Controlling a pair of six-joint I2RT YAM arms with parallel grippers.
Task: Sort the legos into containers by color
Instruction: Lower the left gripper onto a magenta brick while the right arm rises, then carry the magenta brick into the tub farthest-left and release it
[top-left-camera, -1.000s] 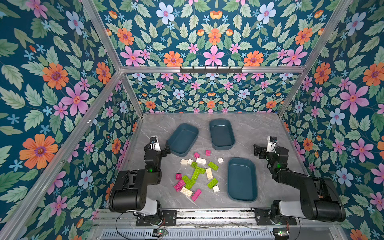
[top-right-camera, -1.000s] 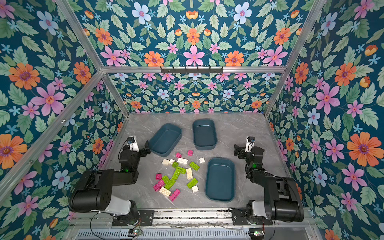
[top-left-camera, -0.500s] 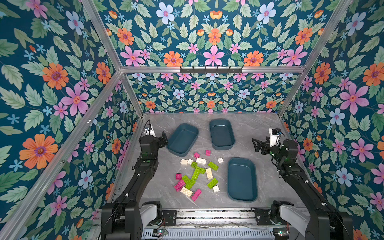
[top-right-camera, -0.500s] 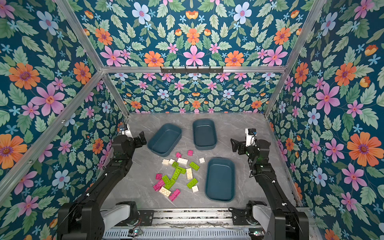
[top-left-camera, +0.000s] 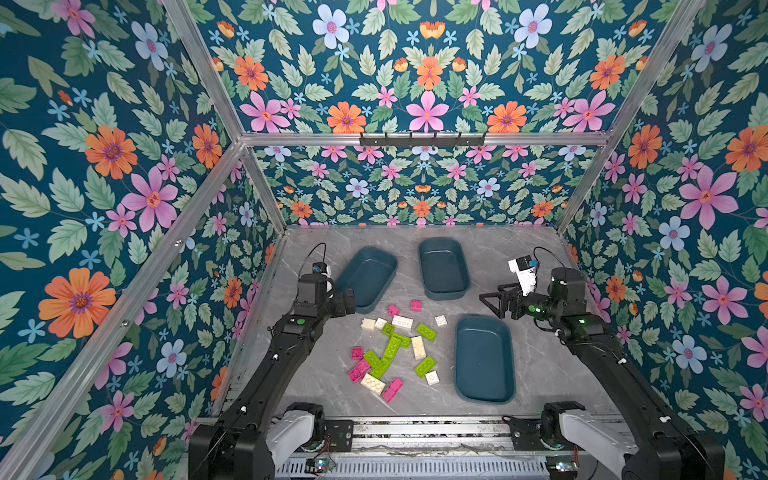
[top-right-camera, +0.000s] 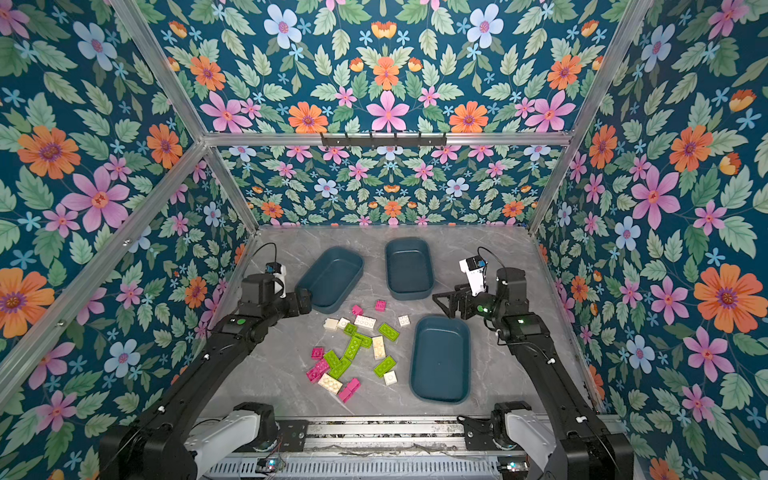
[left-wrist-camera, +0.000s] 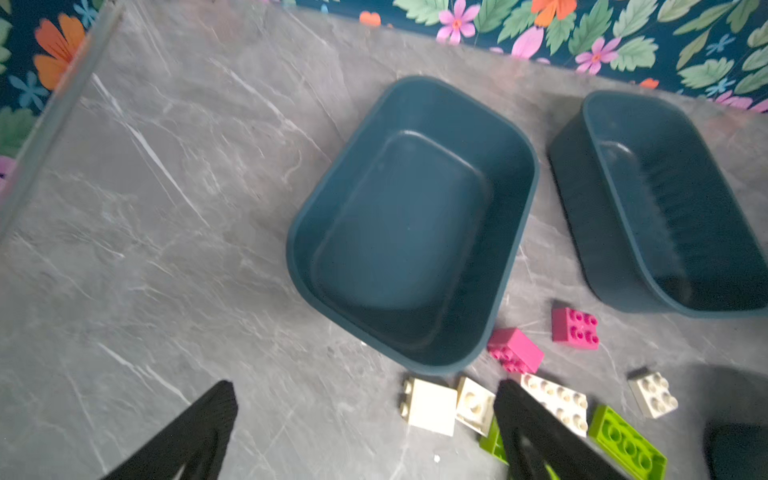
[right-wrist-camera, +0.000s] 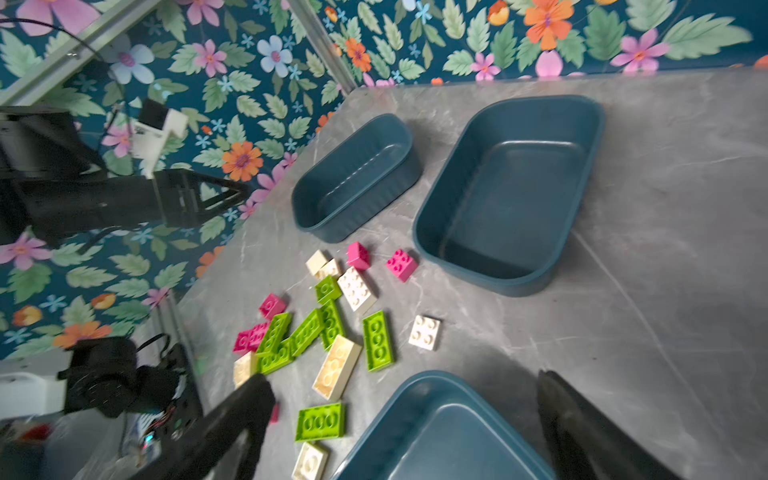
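three dark teal tubs on the grey table, all empty, all sitting flat with the open side up: the left tub (top-left-camera: 365, 274) far back and turned at an angle, the middle tub (top-left-camera: 444, 266) far back beside it, the right tub (top-left-camera: 484, 361) nearer, lying lengthwise. between them the bricks (top-left-camera: 395, 353) lie in a loose scatter of pink, lime green and cream-white, studs mostly up. two small pink bricks (top-left-camera: 416, 305) sit at the far edge, close to the left and middle tubs. a white square brick (top-left-camera: 440, 320) lies alone near the right tub's far corner. the green oblong bricks (top-left-camera: 392, 347) crowd mid-pile, touching, and a pink pair (top-left-camera: 392, 390) marks the near end.
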